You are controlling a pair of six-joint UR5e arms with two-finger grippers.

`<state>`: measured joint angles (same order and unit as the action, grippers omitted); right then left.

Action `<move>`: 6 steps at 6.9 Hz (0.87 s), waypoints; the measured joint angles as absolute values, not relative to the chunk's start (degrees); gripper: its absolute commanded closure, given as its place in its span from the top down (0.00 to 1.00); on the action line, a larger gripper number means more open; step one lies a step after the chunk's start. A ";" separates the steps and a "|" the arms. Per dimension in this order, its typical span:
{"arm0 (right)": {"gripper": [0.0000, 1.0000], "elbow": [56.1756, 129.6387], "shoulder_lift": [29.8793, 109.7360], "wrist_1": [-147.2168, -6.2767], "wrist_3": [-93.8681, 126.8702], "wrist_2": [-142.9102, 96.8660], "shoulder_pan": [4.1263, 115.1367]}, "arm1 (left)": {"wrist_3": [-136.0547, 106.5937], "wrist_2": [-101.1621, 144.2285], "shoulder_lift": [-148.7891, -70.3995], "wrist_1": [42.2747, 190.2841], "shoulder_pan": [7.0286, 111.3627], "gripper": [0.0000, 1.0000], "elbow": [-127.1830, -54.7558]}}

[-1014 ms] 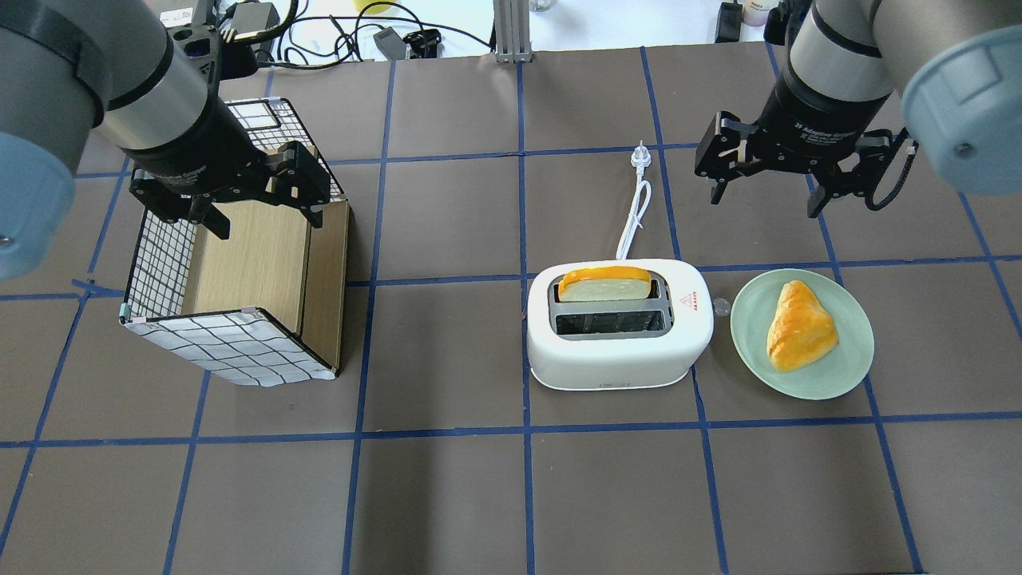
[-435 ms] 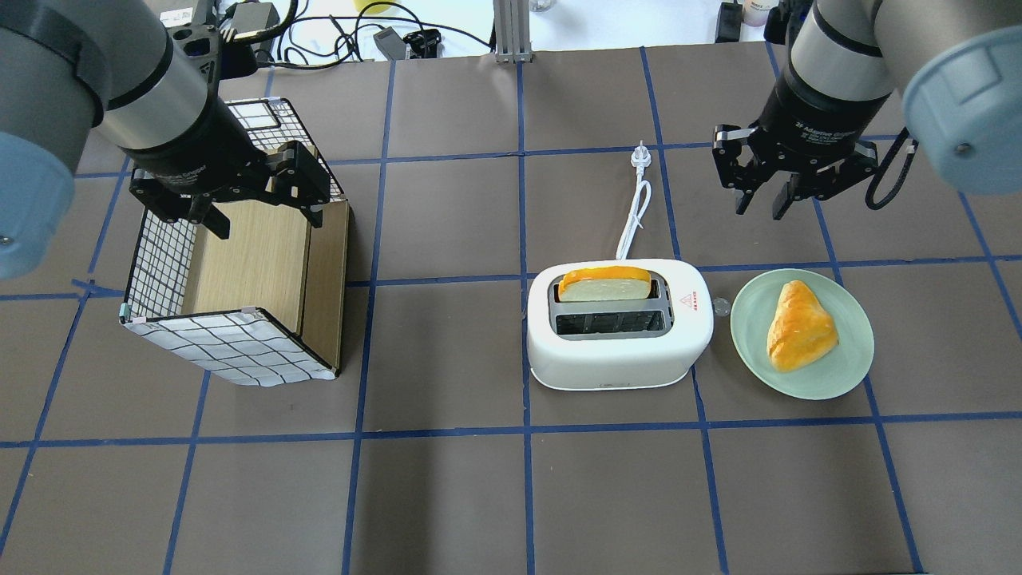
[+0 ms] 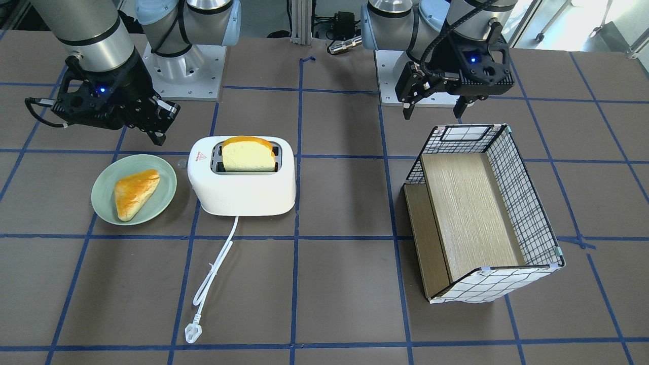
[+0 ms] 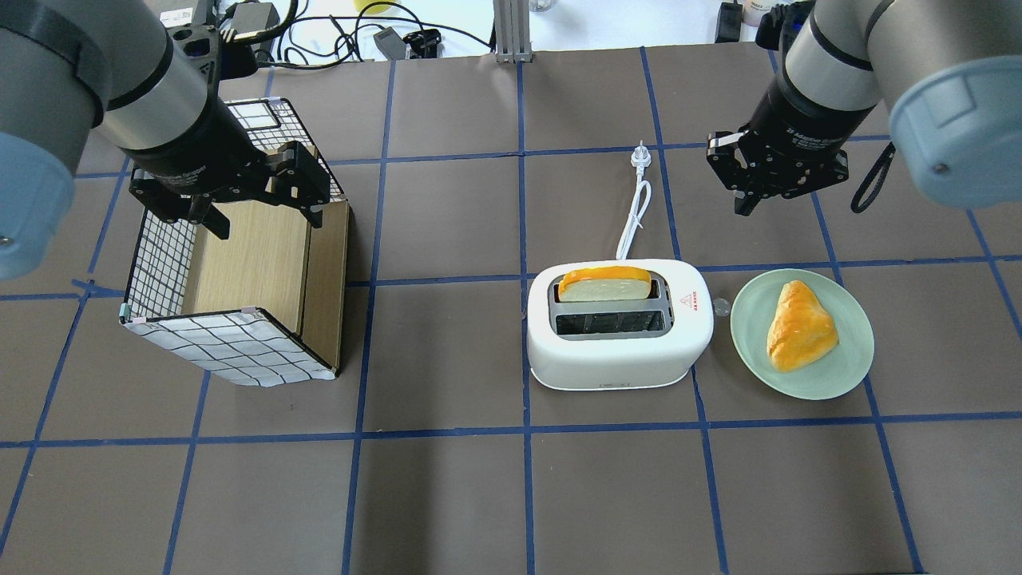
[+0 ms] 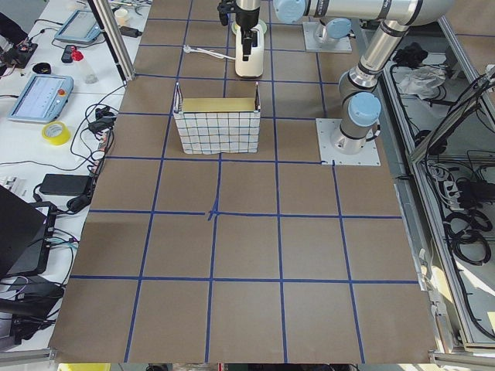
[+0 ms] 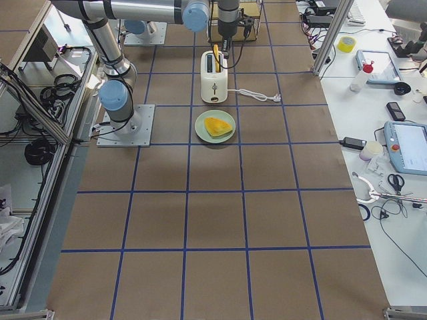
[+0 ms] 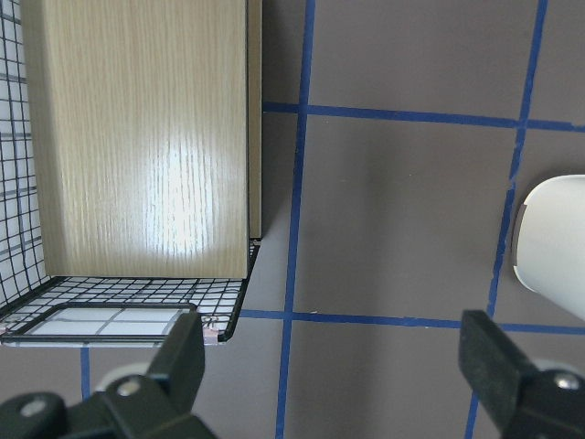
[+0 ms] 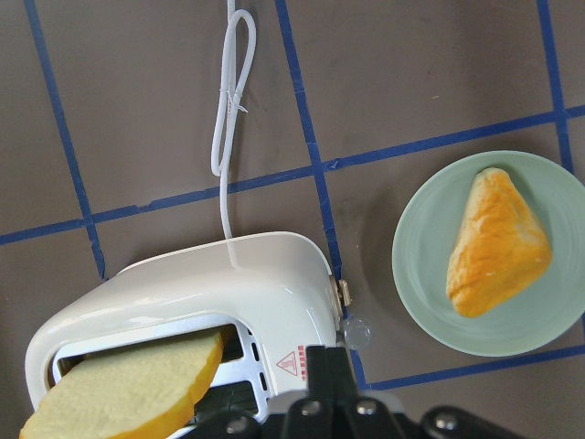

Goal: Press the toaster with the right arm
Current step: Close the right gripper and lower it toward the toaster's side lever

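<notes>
Near row: we log the toaster (image 4: 619, 323) upright on the surface (image 4: 447, 495), right of centre, slots facing up. A bread slice (image 4: 604, 283) stands in its far slot. A small clear knob (image 4: 721, 305) sits at its right end. Just right of that, a green plate (image 4: 750, 319) carries a pastry (image 4: 798, 326).

Left side: a wire basket (image 4: 231, 351) with a wooden panel inside.

Farther: the white cord (image 4: 635, 212) runs from the toaster's far side to its plug (image 4: 641, 156), which lies on the surface.

Farthest: the right gripper (image 4: 744, 208) hangs above the surface, beyond the plate and well apart from the toaster, fingers together and nothing between them. The left gripper (image 4: 263, 222) hovers over the basket's far part, fingers spread wide, holding nothing.
</notes>
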<state>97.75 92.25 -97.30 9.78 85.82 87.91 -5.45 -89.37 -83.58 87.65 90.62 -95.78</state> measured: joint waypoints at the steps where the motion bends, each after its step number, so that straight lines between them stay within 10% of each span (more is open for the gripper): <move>1: 0.00 100.08 92.23 -99.62 8.32 83.07 86.21 | -5.45 -89.33 -83.58 87.66 90.62 1.00 -95.79; 6: 0.00 113.66 92.22 -112.11 4.16 78.03 80.88 | -5.45 -89.38 -83.59 87.63 90.62 1.00 -95.78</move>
